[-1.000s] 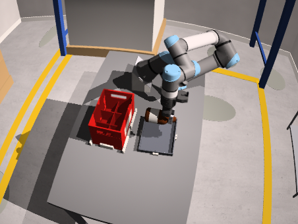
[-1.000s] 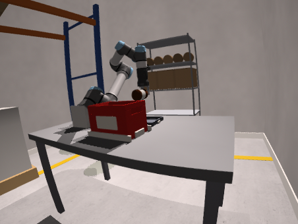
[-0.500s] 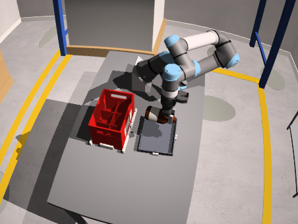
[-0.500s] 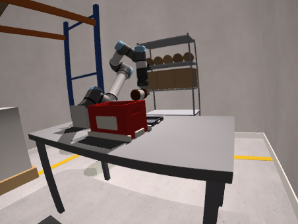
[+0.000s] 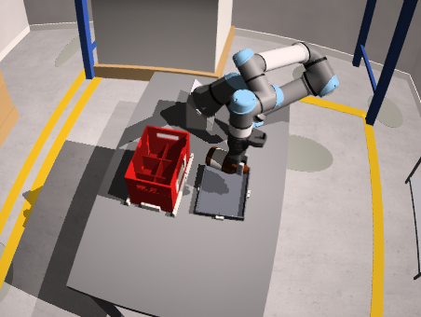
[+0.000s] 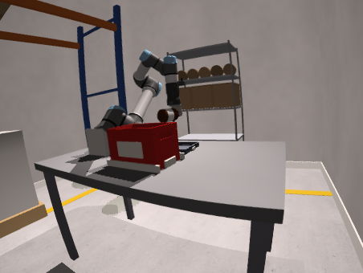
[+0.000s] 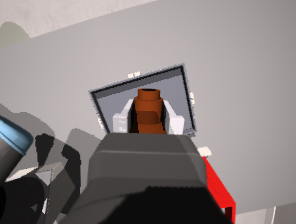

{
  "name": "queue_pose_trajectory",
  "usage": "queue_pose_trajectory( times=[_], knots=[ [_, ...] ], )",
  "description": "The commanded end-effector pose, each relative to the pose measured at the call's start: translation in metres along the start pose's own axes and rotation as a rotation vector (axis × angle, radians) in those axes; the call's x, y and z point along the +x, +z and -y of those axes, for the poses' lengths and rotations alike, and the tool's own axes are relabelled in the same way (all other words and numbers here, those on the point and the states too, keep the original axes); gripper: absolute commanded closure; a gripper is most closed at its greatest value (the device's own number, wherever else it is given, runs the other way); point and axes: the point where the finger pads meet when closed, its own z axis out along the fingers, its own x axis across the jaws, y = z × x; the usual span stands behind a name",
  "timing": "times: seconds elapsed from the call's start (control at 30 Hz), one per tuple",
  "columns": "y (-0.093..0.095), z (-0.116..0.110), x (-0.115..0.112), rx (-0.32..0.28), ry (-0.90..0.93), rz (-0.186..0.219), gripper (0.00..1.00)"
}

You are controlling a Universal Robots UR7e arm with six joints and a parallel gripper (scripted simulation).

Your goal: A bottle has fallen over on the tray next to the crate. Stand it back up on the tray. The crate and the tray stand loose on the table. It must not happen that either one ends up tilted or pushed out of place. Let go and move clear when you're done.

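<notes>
1 btl in 1 gripper, 1 tray, 1 crate

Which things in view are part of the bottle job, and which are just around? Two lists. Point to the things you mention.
Part of the job:
- brown bottle [image 5: 215,158] [image 6: 168,115] [image 7: 149,107], held on its side between the fingers
- tray [image 5: 221,198] [image 6: 190,147] [image 7: 172,92]
- gripper [image 5: 237,169] [image 6: 177,113] [image 7: 148,108]

Just around:
- red crate [image 5: 151,184] [image 6: 166,144] [image 7: 220,187], a landmark only
- shelf unit [image 6: 235,80]
- blue rack frame [image 5: 85,42] [image 6: 119,60]
</notes>
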Motion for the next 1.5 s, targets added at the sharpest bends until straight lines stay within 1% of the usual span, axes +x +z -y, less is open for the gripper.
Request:
queue_pose_trajectory(
  times=[0.0, 1.1, 1.47],
  knots=[
    [-0.0009, -0.0003, 0.0, -0.002, 0.016, -0.004, 1.0],
    [-0.0008, -0.0004, 0.0, -0.001, 0.016, -0.003, 1.0],
    [-0.0006, -0.0004, -0.0004, -0.001, 0.086, -0.003, 1.0]
  ],
)
